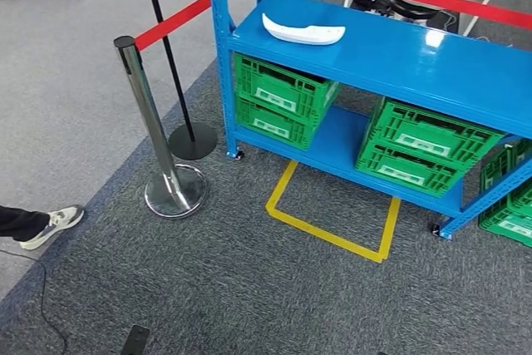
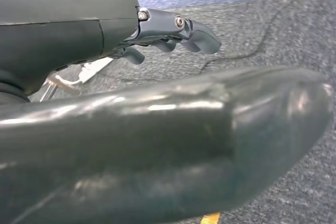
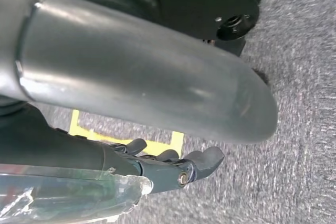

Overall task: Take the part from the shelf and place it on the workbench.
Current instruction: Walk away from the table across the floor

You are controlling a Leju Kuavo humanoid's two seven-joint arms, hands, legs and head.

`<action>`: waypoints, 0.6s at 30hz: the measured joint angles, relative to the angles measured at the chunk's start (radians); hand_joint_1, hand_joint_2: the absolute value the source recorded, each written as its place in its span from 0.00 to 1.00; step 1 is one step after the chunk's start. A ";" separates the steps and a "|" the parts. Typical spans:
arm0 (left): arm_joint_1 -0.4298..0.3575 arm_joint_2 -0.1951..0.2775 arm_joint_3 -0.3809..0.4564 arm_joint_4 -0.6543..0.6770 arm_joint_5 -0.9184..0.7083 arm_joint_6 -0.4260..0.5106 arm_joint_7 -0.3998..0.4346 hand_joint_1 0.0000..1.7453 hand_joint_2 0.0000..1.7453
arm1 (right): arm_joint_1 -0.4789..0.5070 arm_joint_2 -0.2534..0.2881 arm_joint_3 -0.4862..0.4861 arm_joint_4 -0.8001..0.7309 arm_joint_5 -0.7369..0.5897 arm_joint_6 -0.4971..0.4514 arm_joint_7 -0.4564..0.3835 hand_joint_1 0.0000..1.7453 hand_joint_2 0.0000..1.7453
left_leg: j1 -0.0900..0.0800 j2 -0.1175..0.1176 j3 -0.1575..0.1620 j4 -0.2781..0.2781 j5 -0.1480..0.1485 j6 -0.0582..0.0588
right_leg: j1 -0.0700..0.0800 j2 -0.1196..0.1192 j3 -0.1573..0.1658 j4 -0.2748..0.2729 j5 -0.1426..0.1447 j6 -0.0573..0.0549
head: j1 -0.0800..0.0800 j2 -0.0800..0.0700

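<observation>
A long white curved part (image 1: 303, 32) lies on the top board of the blue shelf (image 1: 401, 51), toward its left end. The shelf stands ahead of me across grey carpet. In the left wrist view my left hand (image 2: 150, 129) hangs over the carpet, its dark fingers (image 2: 186, 32) stretched out and apart from the thick thumb, holding nothing. My right hand (image 3: 138, 72) hangs the same way in the right wrist view, its fingers (image 3: 198, 163) straight and empty above the floor. Both hands are far from the part.
Green crates (image 1: 283, 97) (image 1: 423, 143) sit on the lower shelf board, and more (image 1: 511, 205) stand at the right. A chrome post (image 1: 157, 130) with a red belt (image 1: 188, 12) stands left of the shelf. Yellow tape (image 1: 332, 234) marks a square on the floor. A person's shoe (image 1: 53, 224) is at far left.
</observation>
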 joint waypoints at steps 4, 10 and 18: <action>-0.002 -0.001 0.006 0.000 0.001 0.000 -0.011 0.00 0.00 | 0.002 0.000 -0.001 0.000 0.004 0.005 0.007 0.00 0.00 | -0.012 0.050 0.001 0.000 -0.002 0.004 | 0.004 -0.019 -0.012 0.060 -0.005 -0.008 | 0.001 0.000; -0.023 -0.005 0.014 0.000 0.000 -0.003 -0.029 0.00 0.00 | -0.004 0.002 -0.001 0.000 0.016 0.011 -0.003 0.00 0.00 | -0.019 0.101 0.009 0.002 -0.008 -0.017 | 0.026 -0.060 0.115 -0.176 0.081 -0.038 | -0.001 0.000; -0.006 -0.003 0.018 0.002 -0.006 -0.003 -0.009 0.00 0.00 | -0.006 0.002 -0.001 0.000 0.011 0.013 -0.028 0.00 0.00 | -0.006 0.012 -0.120 0.266 -0.125 -0.055 | 0.010 0.014 0.117 -0.192 0.099 -0.060 | -0.010 0.000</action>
